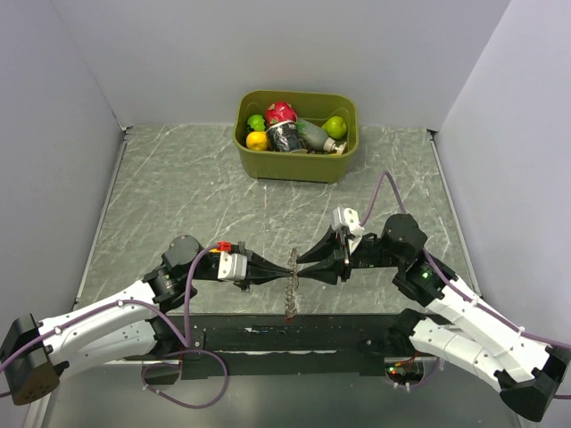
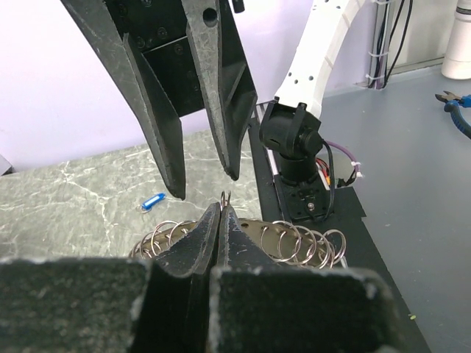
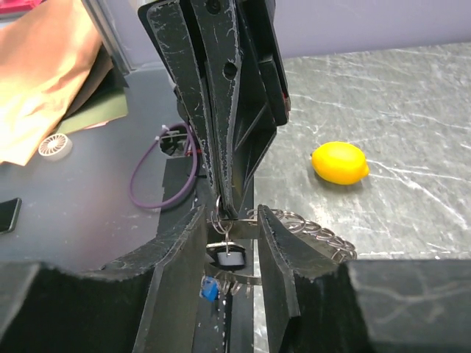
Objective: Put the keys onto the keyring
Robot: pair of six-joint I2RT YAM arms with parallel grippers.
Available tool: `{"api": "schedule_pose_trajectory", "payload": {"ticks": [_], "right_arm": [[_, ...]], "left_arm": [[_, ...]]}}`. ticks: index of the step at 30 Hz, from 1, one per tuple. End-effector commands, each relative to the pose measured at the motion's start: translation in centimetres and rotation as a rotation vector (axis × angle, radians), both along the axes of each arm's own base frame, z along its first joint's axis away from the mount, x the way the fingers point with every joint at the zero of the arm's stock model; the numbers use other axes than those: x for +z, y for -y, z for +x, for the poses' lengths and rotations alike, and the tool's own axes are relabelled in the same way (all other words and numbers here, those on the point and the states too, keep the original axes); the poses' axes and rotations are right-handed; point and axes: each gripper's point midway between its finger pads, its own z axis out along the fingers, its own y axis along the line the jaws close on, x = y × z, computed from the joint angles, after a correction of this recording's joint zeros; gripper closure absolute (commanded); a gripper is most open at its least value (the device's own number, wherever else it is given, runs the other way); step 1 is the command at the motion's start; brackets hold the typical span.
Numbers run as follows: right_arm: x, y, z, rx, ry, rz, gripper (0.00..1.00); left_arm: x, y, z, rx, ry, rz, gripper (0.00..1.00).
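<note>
You see the keyring (image 2: 291, 237) held on edge over the desk (image 1: 178, 178), near its front side, between the two arms. Your left gripper (image 2: 221, 215) has its jaws pressed together on a small wire loop of the keyring. Your right gripper (image 3: 230, 220) has its jaws apart, both on the same side of the keyring's flat band. A black key (image 3: 228, 257) hangs between them. A blue key (image 2: 152, 201) lies on the desk. A lemon (image 3: 340, 162) lies well apart.
</note>
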Motion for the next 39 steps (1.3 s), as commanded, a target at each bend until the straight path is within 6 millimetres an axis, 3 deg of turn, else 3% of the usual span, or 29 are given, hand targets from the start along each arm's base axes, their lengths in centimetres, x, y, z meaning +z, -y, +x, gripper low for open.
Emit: {"api": "schedule_pose_trajectory", "payload": {"ticks": [1,10,22,26,34,37,39], "right_arm": [[0.9,-0.1,-0.2,0.009,0.018,0.047,0.58],[0.3,0.0,-0.4,0.013,0.003,0.039,0.5],[-0.4,-0.5,-0.1,0.01,-0.026,0.03,0.54],[-0.4,-0.7,0.2,-0.004,-0.041,0.03,0.6],[0.4,-0.7,0.6,-0.034,-0.053,0.054,0.84],[0.6,-0.7,0.8,-0.05,-0.053,0.058,1.0],[0.8,-0.7,0.8,-0.05,-0.055,0.057,1.0]], "left_arm": [[3.8,-0.2,-0.4,-0.013,0.083,-0.111,0.99],[4.5,-0.2,-0.4,-0.013,0.086,-0.124,0.99],[4.7,-0.3,-0.6,-0.023,0.087,-0.136,0.99],[4.7,-0.2,-0.6,-0.022,0.085,-0.139,0.99],[4.1,-0.1,-0.8,-0.039,0.07,-0.115,0.99],[3.8,-0.1,-0.7,-0.034,0.062,-0.105,0.99],[3.8,-0.2,-0.8,-0.037,0.059,-0.099,0.99]]}}
